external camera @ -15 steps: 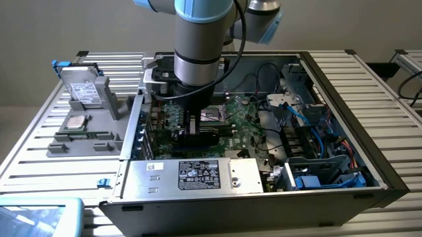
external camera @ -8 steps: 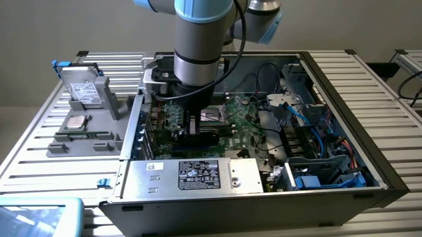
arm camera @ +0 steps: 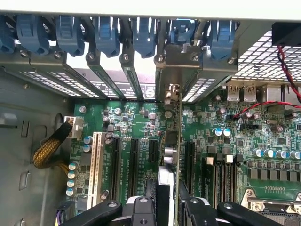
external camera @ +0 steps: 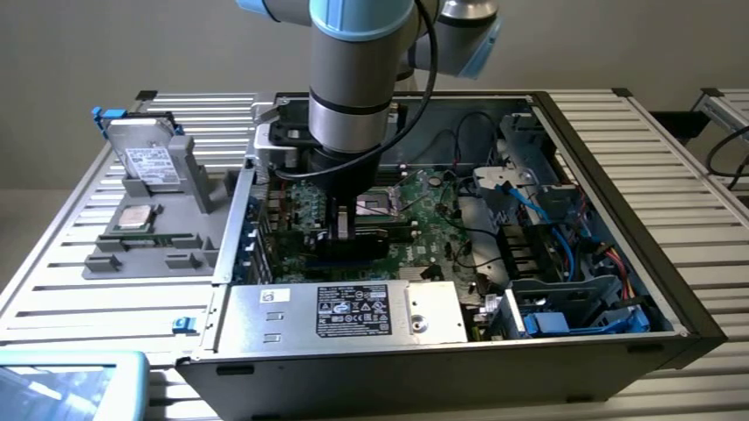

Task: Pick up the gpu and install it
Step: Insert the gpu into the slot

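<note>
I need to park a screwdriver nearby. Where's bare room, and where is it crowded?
Bare slatted table on the exterior view's right of the case. Crowded: grey tray side, cables, and slots where the end effector holds the gpu.

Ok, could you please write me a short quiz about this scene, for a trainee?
1. True or false: the tool holds the green flat gpu card upright over the green motherboard.
2. Where does the silver white-labelled hard drive rest? A in the tool; B on the grey plastic tray; C on the motherboard.
3. Which colour are the plastic latches along the rear card slots?
Key: 1 true; 2 B; 3 blue.
</note>
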`<state>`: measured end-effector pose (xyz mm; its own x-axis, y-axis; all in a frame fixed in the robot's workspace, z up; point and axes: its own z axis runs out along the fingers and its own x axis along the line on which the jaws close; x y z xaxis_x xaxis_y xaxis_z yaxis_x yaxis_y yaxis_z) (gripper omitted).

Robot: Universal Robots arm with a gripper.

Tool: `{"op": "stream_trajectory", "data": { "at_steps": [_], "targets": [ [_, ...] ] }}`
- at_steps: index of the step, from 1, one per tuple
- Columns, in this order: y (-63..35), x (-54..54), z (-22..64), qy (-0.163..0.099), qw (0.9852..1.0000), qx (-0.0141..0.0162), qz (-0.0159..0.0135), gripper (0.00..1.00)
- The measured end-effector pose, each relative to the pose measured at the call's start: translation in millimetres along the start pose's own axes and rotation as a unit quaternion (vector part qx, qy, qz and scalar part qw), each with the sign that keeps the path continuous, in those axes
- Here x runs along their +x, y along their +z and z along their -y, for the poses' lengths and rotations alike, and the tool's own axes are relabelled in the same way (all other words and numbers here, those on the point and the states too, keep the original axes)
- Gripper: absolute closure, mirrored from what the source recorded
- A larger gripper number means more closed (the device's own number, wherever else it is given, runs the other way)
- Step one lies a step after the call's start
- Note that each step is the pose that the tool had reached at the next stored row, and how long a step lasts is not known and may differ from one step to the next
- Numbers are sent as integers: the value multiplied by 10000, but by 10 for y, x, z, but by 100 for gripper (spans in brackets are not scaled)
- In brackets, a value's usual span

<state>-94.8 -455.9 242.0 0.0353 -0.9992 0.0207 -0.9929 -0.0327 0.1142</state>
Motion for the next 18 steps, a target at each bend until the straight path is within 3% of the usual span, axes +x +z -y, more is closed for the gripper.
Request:
{"op": "stream_trajectory", "data": {
  "at_steps": [18],
  "targets": [
    [17, 1, -10, 97, 10000, 1, 9, 72]
  ]
}}
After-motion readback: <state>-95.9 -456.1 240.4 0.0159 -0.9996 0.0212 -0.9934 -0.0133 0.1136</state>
